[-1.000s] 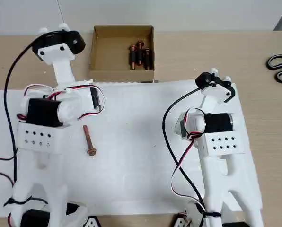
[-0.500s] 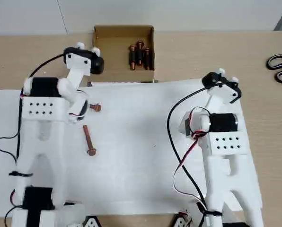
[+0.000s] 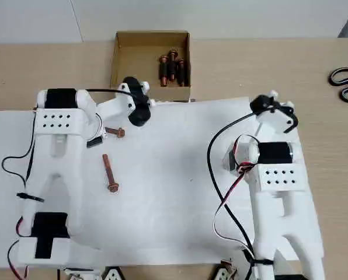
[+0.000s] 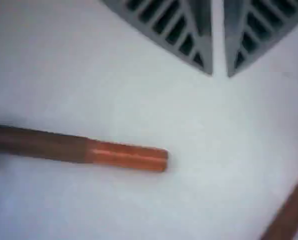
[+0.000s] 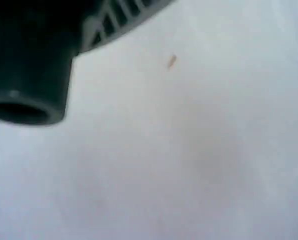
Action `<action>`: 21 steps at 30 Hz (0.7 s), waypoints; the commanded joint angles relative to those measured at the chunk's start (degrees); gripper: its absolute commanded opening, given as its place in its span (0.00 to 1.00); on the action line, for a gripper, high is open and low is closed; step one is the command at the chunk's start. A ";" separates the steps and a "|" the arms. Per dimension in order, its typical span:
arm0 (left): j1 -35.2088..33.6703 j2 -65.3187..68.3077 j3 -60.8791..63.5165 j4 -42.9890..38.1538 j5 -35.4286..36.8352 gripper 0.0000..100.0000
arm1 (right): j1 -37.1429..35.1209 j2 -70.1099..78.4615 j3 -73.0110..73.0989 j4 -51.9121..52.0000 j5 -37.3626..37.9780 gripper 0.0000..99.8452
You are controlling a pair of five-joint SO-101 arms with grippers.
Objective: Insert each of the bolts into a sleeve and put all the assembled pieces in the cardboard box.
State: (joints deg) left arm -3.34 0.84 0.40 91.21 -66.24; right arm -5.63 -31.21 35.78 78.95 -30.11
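Observation:
Two loose copper bolts lie on the white sheet: a short-looking one [image 3: 115, 132] and a longer one [image 3: 109, 173] nearer the front. In the left wrist view one bolt [image 4: 89, 150] lies just off my left gripper [image 4: 218, 70], whose grey fingers [image 4: 189, 35] stand shut with only a thin slit and nothing between them. A second bolt [image 4: 289, 215] crosses the corner. My right gripper [image 5: 74, 40] hangs over bare sheet, shut on a black sleeve [image 5: 29, 75]. The cardboard box [image 3: 127, 58] at the back holds several assembled pieces [image 3: 171, 69].
The white sheet [image 3: 180, 192] covers the table's middle. Scissors [image 3: 346, 81] lie at the far right edge. The left arm's wrist [image 3: 136, 108] sits just in front of the box. Open sheet separates the two arms.
The left arm swung from beside the box to just in front of it, bringing its gripper to the bolts. The right arm shifted only slightly.

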 commanded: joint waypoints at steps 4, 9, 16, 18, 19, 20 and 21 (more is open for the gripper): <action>0.26 0.00 -2.42 -4.48 -10.02 0.01 | 0.57 -1.98 0.44 -0.31 2.73 0.00; 0.26 0.18 -2.33 -5.01 -14.59 0.01 | 0.48 -1.98 0.79 -3.47 4.66 0.00; 0.18 5.63 -2.51 -7.74 -17.93 0.02 | 0.48 -1.54 0.88 -5.58 4.57 0.00; 0.00 8.35 -3.30 -10.02 -18.02 0.05 | 0.48 -1.54 0.88 -5.67 4.57 0.00; 0.00 9.49 -4.09 -10.37 -18.02 0.06 | 0.48 -1.54 0.88 -5.67 4.57 0.00; 0.09 10.55 -5.14 -10.37 -18.02 0.06 | 0.48 -1.54 0.88 -5.67 4.57 0.00; 0.26 11.60 -5.93 -10.37 -18.02 0.06 | 0.48 -1.54 0.97 -5.58 4.57 0.00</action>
State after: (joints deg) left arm -3.34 11.12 -1.63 82.59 -75.91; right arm -5.63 -31.21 37.01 74.37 -25.98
